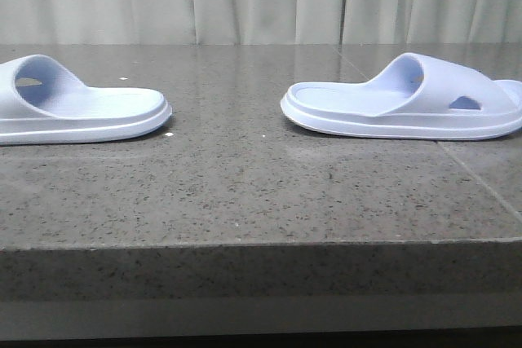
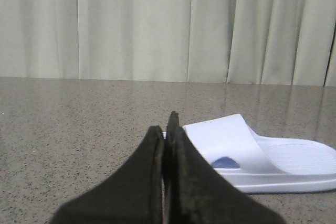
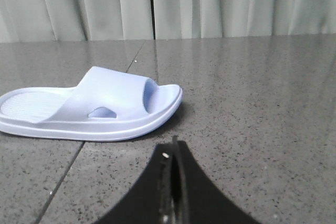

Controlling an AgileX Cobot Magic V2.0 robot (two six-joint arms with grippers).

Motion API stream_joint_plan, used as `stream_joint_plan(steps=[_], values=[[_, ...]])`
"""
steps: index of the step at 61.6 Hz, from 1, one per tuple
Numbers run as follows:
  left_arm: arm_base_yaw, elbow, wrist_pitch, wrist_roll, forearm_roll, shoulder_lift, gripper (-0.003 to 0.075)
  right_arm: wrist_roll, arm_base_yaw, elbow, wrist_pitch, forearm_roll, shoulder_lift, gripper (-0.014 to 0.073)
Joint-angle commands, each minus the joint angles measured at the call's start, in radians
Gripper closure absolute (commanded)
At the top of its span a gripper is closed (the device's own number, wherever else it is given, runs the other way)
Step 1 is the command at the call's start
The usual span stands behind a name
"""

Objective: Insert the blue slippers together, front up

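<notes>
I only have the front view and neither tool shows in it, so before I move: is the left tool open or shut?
Observer: The left tool is shut, with nothing between its fingers.
Operator: And the right one?
Observer: The right tool is shut too, and stands apart from the right slipper.
Operator: Is the left tool touching its slipper?
Observer: I cannot tell. In the left wrist view the fingers hide the toe end of the left slipper.
</notes>
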Motion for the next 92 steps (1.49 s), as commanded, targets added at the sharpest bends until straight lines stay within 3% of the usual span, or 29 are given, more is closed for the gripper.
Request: stream_joint_plan(steps=[1,25,42,58,85,92], values=[[-0.006,-0.082,-0.058,0.0,-0.02,-0.016,0.0741,0.0,-0.008,-0.064,-0.095,0.026,-0.017,0.0662],[-0.006,-0.472,0.254,0.0,-0.016,0.167,0.0741,0.0,-0.008,-0.365,0.027,0.016,0.104,0.0662],[-0.006,-0.631,0.472,0.0,-0.016,0.404,0.0741,0.0,-0.008,-0.554,0.265,0.008,0.337,0.0662],[-0.006,-0.631,0.509,0.0,-0.016,0.528,0.0741,0.0,-0.008,-0.564,0.305,-0.003,0.481,0.0662],[-0.006,-0.631,0.499,0.0,-0.02,0.61,0.074,-0.001,-0.008,-0.563,0.417,-0.019,0.531,0.0657],[-0.006,-0.631,0.505,0.0,-0.02,0.633,0.0683,-0.001,-0.008,-0.563,0.431,-0.048,0.531,0.0571]])
